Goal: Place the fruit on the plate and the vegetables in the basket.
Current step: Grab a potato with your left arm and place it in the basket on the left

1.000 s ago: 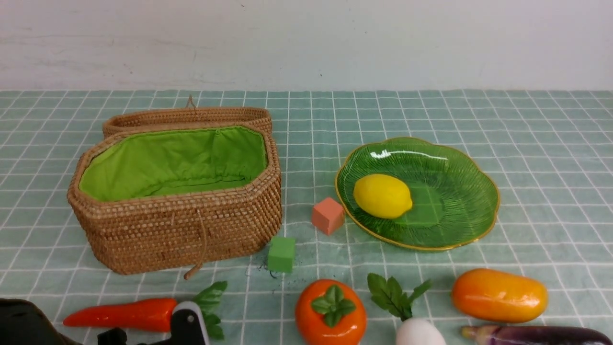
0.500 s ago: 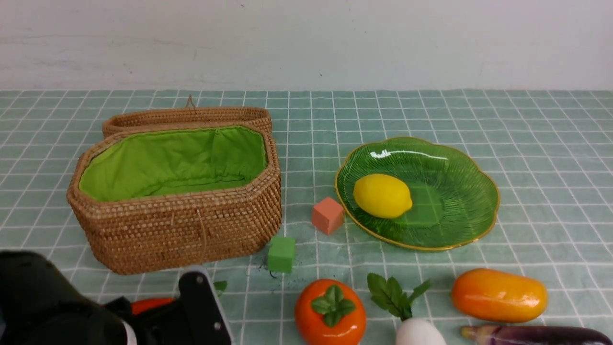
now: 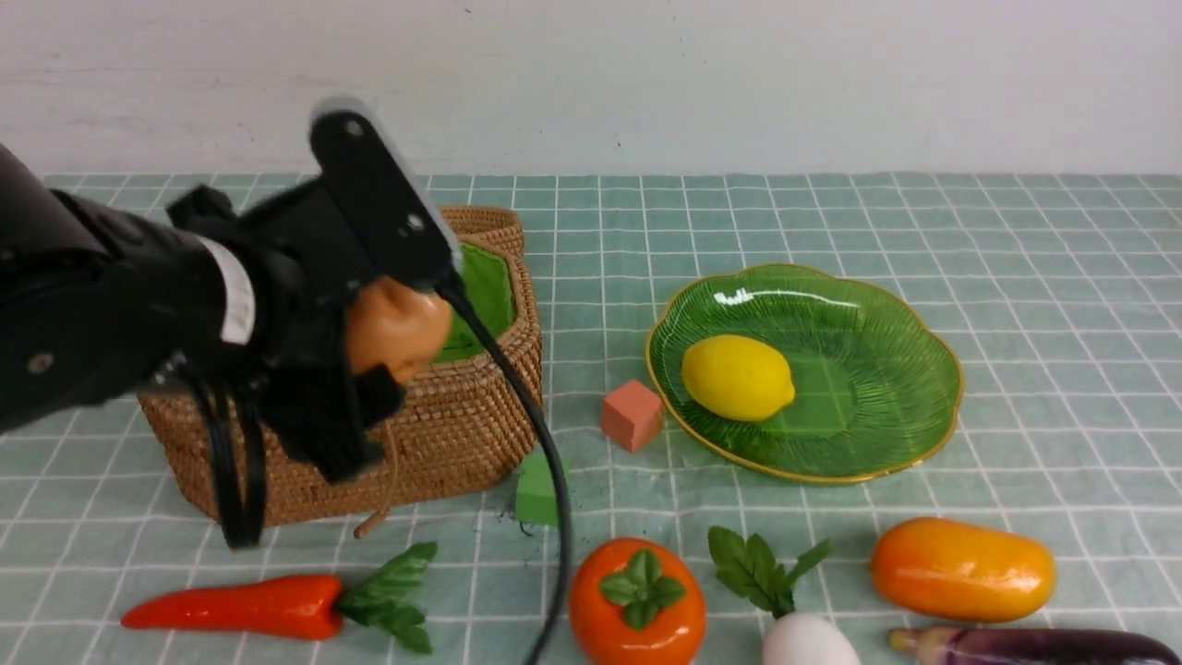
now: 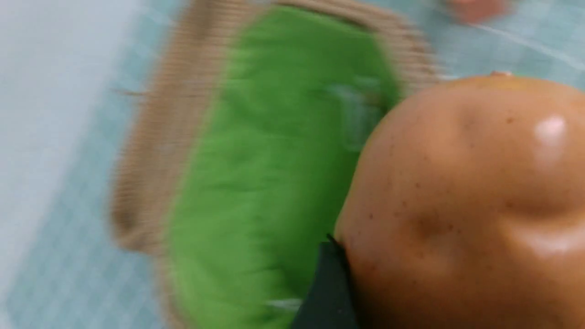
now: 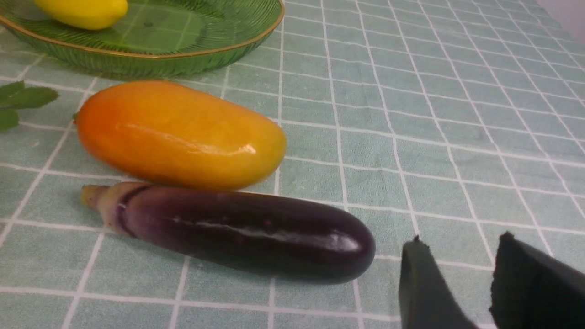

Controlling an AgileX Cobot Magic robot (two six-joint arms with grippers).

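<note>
We hold brown toy potato (image 3: pixel 397 334) in left jaws; green-lined wicker basket (image 3: pixel 443 434) beneath, vegetable belongs there. Right jaws narrow, empty.

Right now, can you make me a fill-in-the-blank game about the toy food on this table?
1. The left gripper holds the brown ____ close to the wicker basket.
2. The only fruit on the green plate is the yellow ____.
3. The mango lies right beside the dark purple ____.

Missing words: potato, lemon, eggplant.
</note>
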